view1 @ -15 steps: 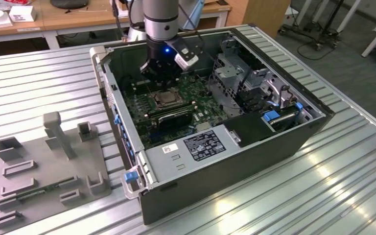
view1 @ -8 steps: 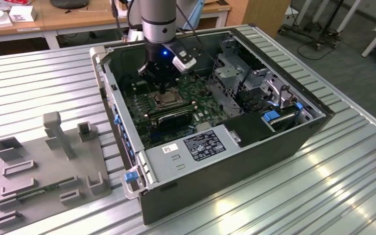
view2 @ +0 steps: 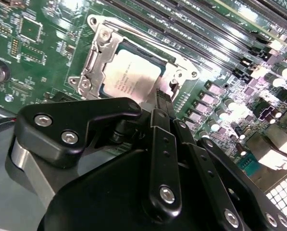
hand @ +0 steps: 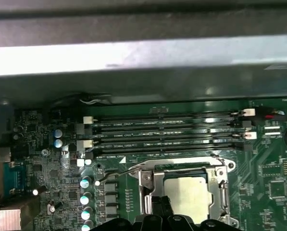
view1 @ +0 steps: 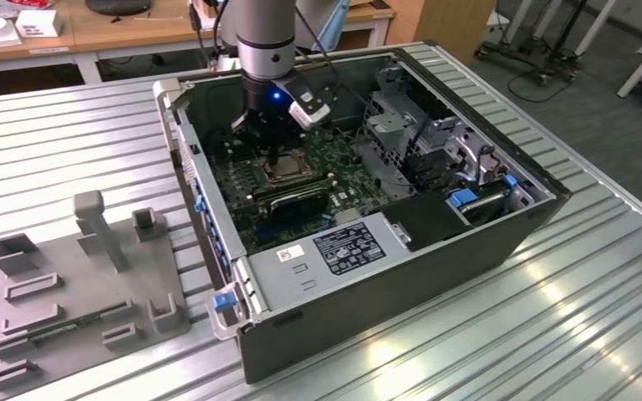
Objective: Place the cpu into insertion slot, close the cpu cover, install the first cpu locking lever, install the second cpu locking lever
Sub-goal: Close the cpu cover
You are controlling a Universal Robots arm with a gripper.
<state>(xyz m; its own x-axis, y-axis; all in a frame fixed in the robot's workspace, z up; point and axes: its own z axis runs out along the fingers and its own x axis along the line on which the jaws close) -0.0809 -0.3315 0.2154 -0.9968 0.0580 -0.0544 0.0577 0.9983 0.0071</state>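
Observation:
The cpu (view2: pixel 131 77) lies flat in the insertion slot (view1: pixel 285 170) on the green board, tan-silver face up. The silvery cpu cover (view2: pixel 96 60) is down around it, and the chip shows through its window. In the first wrist view the cpu (hand: pixel 186 192) and cover (hand: pixel 147 185) sit below the long memory slots, and a thin wire lever (hand: pixel 121 171) runs off the socket's corner. My gripper (view2: pixel 163 98) hangs at the socket's edge beside the chip, fingers together, nothing visible between them. From outside, the gripper (view1: pixel 271 153) reaches down into the open case.
The open computer case (view1: pixel 204 251) lies on a slatted metal table. Drive cages (view1: pixel 410 142) and a power supply (view1: pixel 338 246) crowd the board's sides. Black memory slots (hand: pixel 167 130) run beside the socket. A grey fixture plate (view1: pixel 87 276) sits at the exterior view's left.

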